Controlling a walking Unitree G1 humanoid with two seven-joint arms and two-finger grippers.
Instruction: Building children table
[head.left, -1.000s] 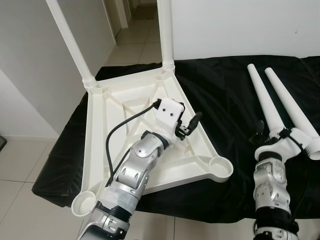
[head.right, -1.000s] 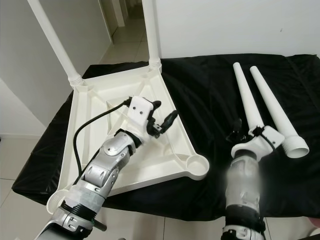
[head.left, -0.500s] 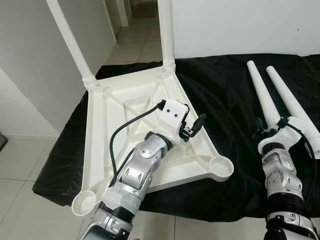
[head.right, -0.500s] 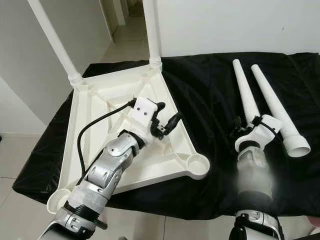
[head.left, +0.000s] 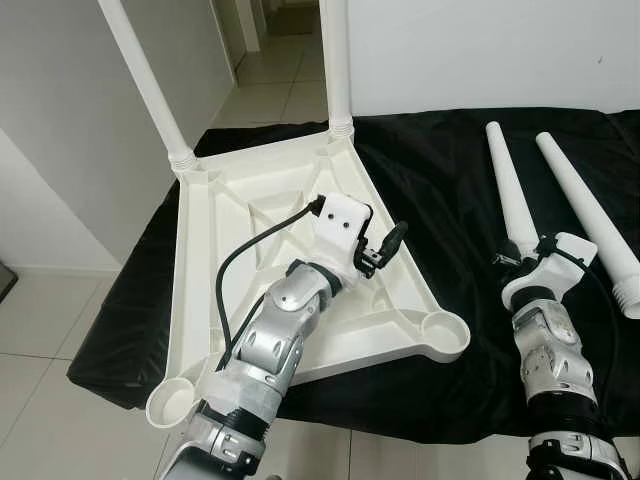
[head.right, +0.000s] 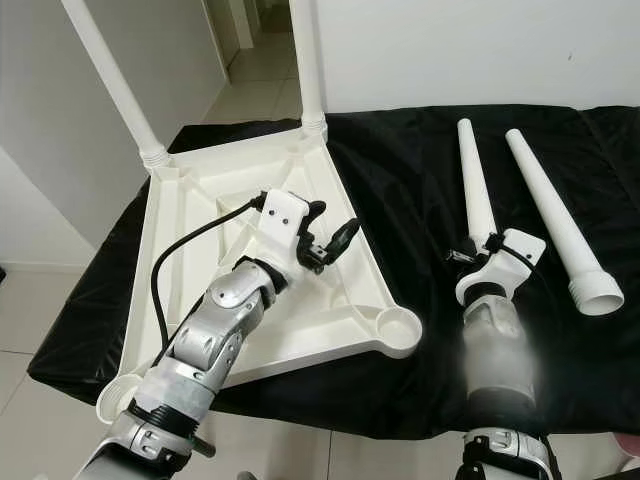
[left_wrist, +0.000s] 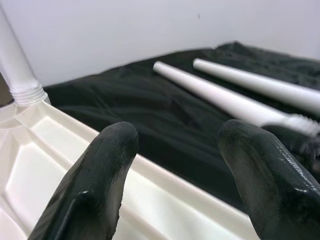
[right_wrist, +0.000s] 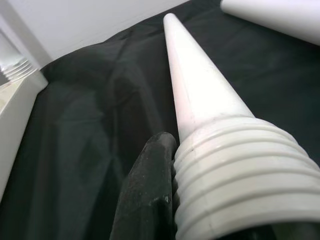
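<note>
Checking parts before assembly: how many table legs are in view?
4. Two stand screwed into the tabletop's far corners; one lies loose on the cloth; one is in the right tool.

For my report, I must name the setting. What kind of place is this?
Probably a room in a home: plain white walls, a pale tiled floor leading into a hallway, and a black cloth spread as a work surface for the upturned white children's table.

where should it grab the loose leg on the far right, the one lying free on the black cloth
Probably at the far right leg's thick threaded end, nearest the robot. It lies flat on the black cloth, tapering away, so come from above with fingers straddling across it; the ridged end should slip less than the smooth taper.
</note>
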